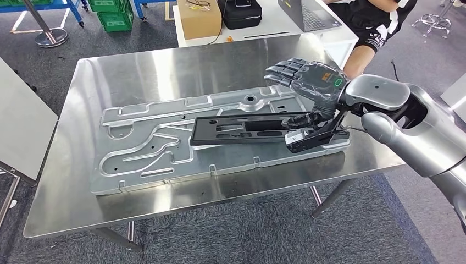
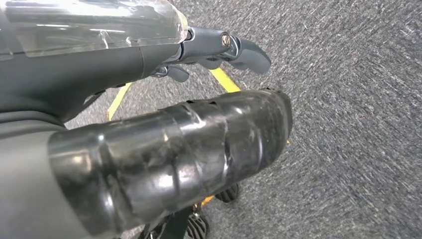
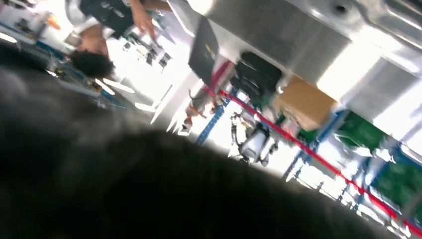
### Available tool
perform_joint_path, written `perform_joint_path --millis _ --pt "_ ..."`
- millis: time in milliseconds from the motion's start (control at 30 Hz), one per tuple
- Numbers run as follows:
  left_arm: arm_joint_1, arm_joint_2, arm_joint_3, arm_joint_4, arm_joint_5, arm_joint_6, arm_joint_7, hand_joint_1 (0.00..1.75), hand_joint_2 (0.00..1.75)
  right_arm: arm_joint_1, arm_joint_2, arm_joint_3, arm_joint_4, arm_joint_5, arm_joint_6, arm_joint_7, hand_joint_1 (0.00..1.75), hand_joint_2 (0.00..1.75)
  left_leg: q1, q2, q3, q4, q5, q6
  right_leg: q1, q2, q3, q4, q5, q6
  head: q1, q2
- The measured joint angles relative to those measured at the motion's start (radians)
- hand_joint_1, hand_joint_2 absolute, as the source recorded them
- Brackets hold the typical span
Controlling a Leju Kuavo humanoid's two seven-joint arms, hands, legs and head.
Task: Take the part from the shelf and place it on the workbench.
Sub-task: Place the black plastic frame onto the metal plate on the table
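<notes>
Black part under splayed right robot hand

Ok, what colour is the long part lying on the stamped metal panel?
Black, clearest in the head view: the long part.

A factory-style workshop or test floor: a bare stainless steel workbench stands on grey industrial carpet, carrying a large stamped sheet-metal panel with a flat black part lying on it. Behind the bench are stacked green plastic crates, blue metal racking and white tape lines on the floor. A white table holds a laptop, a cardboard box and a black case, and a person sits beside it.
</notes>
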Motion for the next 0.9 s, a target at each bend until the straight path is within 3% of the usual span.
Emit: perform_joint_path --millis 67,133,200,233,267,300,367,433,467,533,600,700,733,767,800,833,867,900 --pt "0.000 -0.001 0.000 0.000 0.000 0.000 -0.002 0.00 0.00 0.001 -0.003 0.000 0.000 -0.001 0.000 0.000 0.00 0.00 0.001 0.003 -0.010 -0.006 0.015 0.020 -0.002 0.002 -0.007 0.007 -0.011 0.013 0.000 0.000" --pt "-0.001 -0.003 0.000 0.000 0.000 0.000 -0.004 0.00 0.00 0.001 -0.009 0.000 0.001 -0.001 0.000 0.000 0.00 0.00 0.001 0.006 -0.027 -0.011 0.035 0.040 -0.005 0.005 -0.032 0.071 -0.084 0.017 0.000 0.000" --pt "-0.001 -0.005 0.000 0.000 -0.001 0.000 -0.008 0.00 0.00 0.002 -0.014 0.000 0.001 -0.001 0.000 0.001 0.00 0.00 -0.005 0.008 -0.051 -0.011 0.053 0.049 -0.003 0.008 -0.067 0.194 -0.173 0.018 0.000 0.000" --pt "-0.001 -0.007 0.000 0.000 -0.001 0.000 -0.009 0.00 0.00 0.003 -0.016 0.000 0.001 -0.001 0.000 0.000 0.00 0.00 -0.008 0.008 -0.063 -0.010 0.062 0.051 -0.001 0.008 -0.076 0.247 -0.194 0.018 0.000 0.000" --pt "-0.001 -0.008 0.000 0.000 -0.001 -0.001 -0.009 0.00 0.00 0.004 -0.016 0.000 0.001 -0.001 0.000 0.000 0.00 0.00 -0.012 0.008 -0.075 -0.009 0.071 0.053 0.001 0.009 -0.071 0.271 -0.192 0.015 0.000 0.000" --pt "-0.001 -0.010 0.000 0.000 -0.001 -0.001 -0.009 0.00 0.00 0.005 -0.017 0.000 0.001 -0.001 0.000 0.000 0.00 0.00 -0.016 0.008 -0.087 -0.009 0.080 0.054 0.004 0.010 -0.048 0.260 -0.173 0.010 0.000 0.000" --pt "-0.001 -0.013 0.000 0.000 -0.001 -0.001 -0.010 0.00 0.00 0.005 -0.017 0.000 0.001 -0.001 0.000 0.000 0.00 0.00 -0.023 0.007 -0.104 -0.008 0.096 0.053 0.015 0.013 0.046 0.145 -0.131 -0.011 0.000 0.000" --pt "-0.001 -0.017 0.000 0.000 -0.001 -0.001 -0.010 0.00 0.00 0.003 -0.018 -0.002 0.001 -0.001 -0.001 0.000 0.00 0.00 -0.026 0.005 -0.113 -0.009 0.111 0.047 0.026 0.014 0.129 0.018 -0.124 -0.030 0.000 0.000" --pt "-0.001 -0.018 0.000 0.000 -0.001 -0.001 -0.010 0.00 0.00 0.002 -0.019 -0.003 0.000 -0.001 -0.001 0.000 0.00 0.00 -0.025 0.005 -0.115 -0.011 0.119 0.041 0.031 0.014 0.147 -0.015 -0.127 -0.036 0.000 0.000" --pt "0.000 -0.020 0.000 0.000 -0.001 -0.001 -0.010 0.00 0.00 0.000 -0.020 -0.004 0.000 -0.001 -0.002 0.000 0.00 0.00 -0.023 0.004 -0.117 -0.018 0.134 0.029 0.032 0.012 0.146 -0.032 -0.112 -0.041 0.000 0.000" --pt "0.000 -0.022 0.000 0.000 -0.001 -0.001 -0.010 0.00 0.00 -0.002 -0.021 -0.004 0.000 -0.001 -0.002 0.000 0.00 0.00 -0.023 0.004 -0.129 -0.001 0.107 0.019 0.025 0.006 0.136 -0.049 -0.087 -0.052 0.000 0.000" --pt "0.000 -0.023 0.000 0.000 -0.002 -0.001 -0.014 0.00 0.00 -0.003 -0.020 -0.004 -0.001 -0.001 -0.002 0.000 0.00 0.00 -0.015 0.006 -0.173 0.147 -0.032 0.002 0.019 0.002 0.100 -0.057 -0.048 -0.061 -0.001 0.000" --pt "0.000 -0.023 0.000 0.000 -0.002 -0.001 -0.016 0.00 0.00 -0.002 -0.020 -0.004 -0.001 -0.001 -0.002 0.001 0.00 0.00 -0.010 0.007 -0.185 0.208 -0.063 -0.004 0.018 0.001 0.084 -0.055 -0.036 -0.059 -0.001 0.000" --pt "-0.001 -0.024 0.000 0.000 -0.003 -0.002 -0.017 0.00 0.00 -0.002 -0.021 -0.004 -0.001 -0.001 -0.002 0.001 0.00 0.00 -0.006 0.007 -0.188 0.251 -0.071 -0.009 0.016 0.001 0.067 -0.052 -0.026 -0.056 -0.001 0.000" --pt "-0.001 -0.024 0.000 0.000 -0.003 -0.002 -0.018 0.00 0.00 -0.001 -0.021 -0.004 -0.001 -0.001 -0.002 0.001 0.00 0.00 -0.001 0.007 -0.176 0.266 -0.055 -0.015 0.013 0.001 0.048 -0.048 -0.015 -0.052 -0.001 0.000" --pt "-0.001 -0.025 0.000 0.000 -0.004 -0.001 -0.019 0.00 0.00 0.001 -0.022 -0.004 -0.002 -0.001 -0.002 0.001 0.00 0.00 0.003 0.008 -0.149 0.248 -0.027 -0.020 0.010 0.001 0.030 -0.041 -0.005 -0.046 -0.001 0.000" --pt "-0.002 -0.026 0.000 0.000 -0.005 -0.001 -0.022 0.00 0.00 0.002 -0.024 -0.004 -0.004 -0.001 -0.002 0.001 0.00 0.00 0.008 0.008 -0.104 0.198 0.000 -0.025 0.007 0.001 0.013 -0.032 0.002 -0.040 -0.001 0.000" --pt "-0.003 -0.027 0.000 0.000 -0.006 -0.001 -0.025 0.00 0.00 0.003 -0.027 -0.005 -0.008 -0.001 -0.003 0.002 0.00 0.00 0.010 0.008 -0.049 0.126 0.007 -0.030 0.005 0.000 -0.003 -0.022 0.009 -0.033 -0.001 0.000"
